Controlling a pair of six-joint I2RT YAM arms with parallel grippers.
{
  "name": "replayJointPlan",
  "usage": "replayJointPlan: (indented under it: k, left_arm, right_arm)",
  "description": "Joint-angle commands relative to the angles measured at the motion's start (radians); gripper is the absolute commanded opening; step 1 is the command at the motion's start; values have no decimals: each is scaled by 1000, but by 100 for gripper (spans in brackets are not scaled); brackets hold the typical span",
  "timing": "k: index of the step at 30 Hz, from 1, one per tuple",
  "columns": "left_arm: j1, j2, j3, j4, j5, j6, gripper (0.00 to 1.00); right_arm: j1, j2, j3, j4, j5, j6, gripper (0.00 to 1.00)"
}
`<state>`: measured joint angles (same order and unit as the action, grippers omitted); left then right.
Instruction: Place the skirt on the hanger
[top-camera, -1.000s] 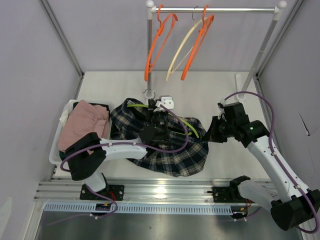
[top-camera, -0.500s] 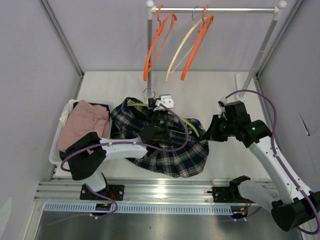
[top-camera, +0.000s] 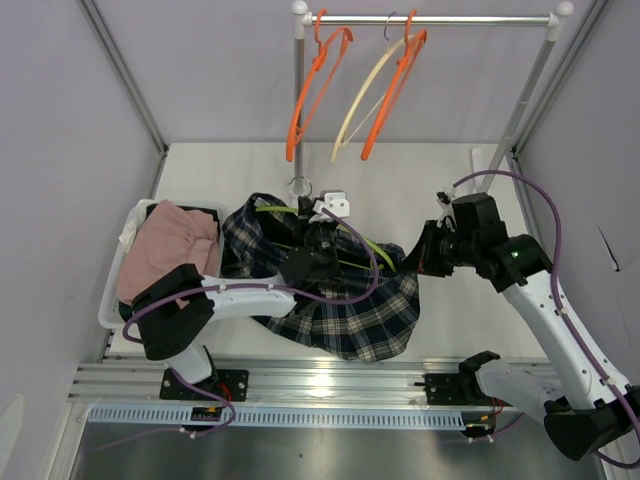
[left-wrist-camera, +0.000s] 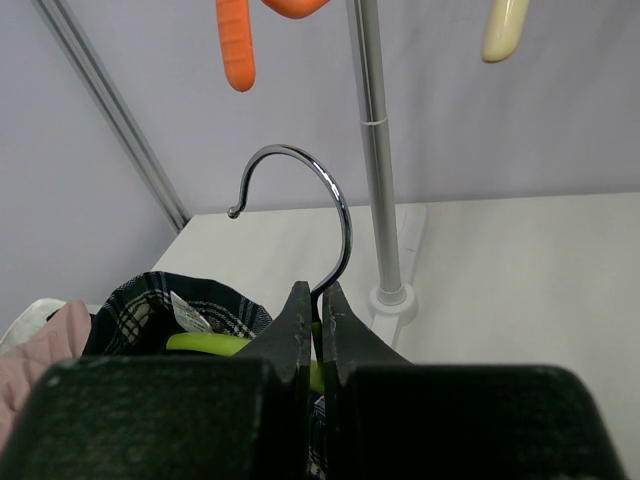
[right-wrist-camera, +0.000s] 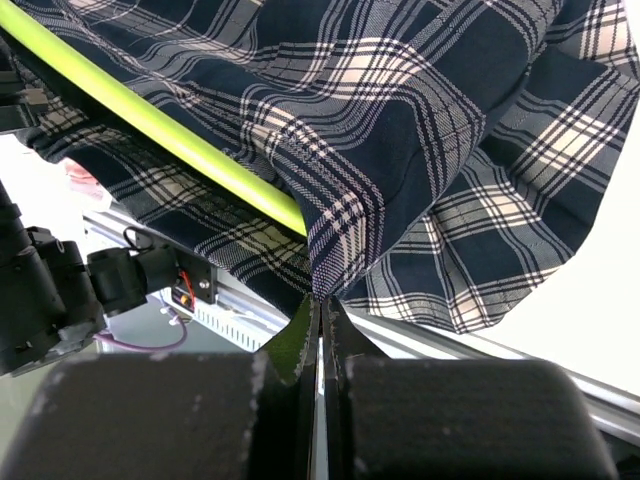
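The hanger (top-camera: 372, 252), lime green with a wire hook, is gripped at the neck of its hook by the left gripper (top-camera: 318, 240), whose jaws are pressed together on the wire, as is seen in the left wrist view (left-wrist-camera: 318, 325). The skirt (top-camera: 345, 305), dark plaid, is draped over that hanger at the middle of the table (top-camera: 420, 185). Its edge at 3 o'clock is pinched by the right gripper (top-camera: 418, 262), whose jaws are fully closed on a fold of cloth (right-wrist-camera: 318, 305) just below the green bar.

At 9 o'clock the skirt is bordered by a white bin (top-camera: 128, 225) with a pink garment (top-camera: 170, 248) in it. At 6 o'clock the hem is seen close to the table's near edge. Bare tabletop is left at 12 o'clock, up to the foot of the rack pole (top-camera: 299, 110). Two orange hangers (top-camera: 312, 95) and a cream one (top-camera: 362, 105) are hung on the rail (top-camera: 450, 19) above.

Compared with a second ago, the right gripper is found slightly higher, and the hem is spread further toward 6 o'clock. The hook is hardly shifted.
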<state>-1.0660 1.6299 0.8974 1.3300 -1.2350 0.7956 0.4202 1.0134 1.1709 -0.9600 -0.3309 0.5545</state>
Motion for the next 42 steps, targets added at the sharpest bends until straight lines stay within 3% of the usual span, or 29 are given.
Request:
replayJointPlan:
  k: [1,14,17,18,19,21,22,27,34,42]
  left_arm:
    - [-14,4,17,397,28,74,0]
    - [-143,-94,11,339,12,-11,0]
    - [-161,-174,2,151,38,-184,0]
    - [-161,-208,1,-73,63,-276,0]
    - [-158,-246,-5,-197,100,-487,0]
    - [-137,-347,-2,-497,208,-657,0]
    - [-134,-376,23,-559,232,-743,0]
    - [-126,-422,67,-783,383,-821,0]
    - [-97,-447,161,-1008,747,-927,0]
    - [-65,-371,302,-1163,931,-998,0]
  right_arm:
    - [20,8,81,29,-31,50,0]
    - [100,120,285,33,75,84,0]
    - [101,154,357,7,119,65,0]
    - [103,166,381,-12,133,58,0]
    - [101,180,409,-22,138,52,0]
    - [103,221,492,-48,153,35,0]
    - [101,235,518,-60,158,24,0]
    - [111,301,631,-78,159,19,0]
    - [189,346,714,-95,248,24,0]
    - [267,402,875,-166,364,27,0]
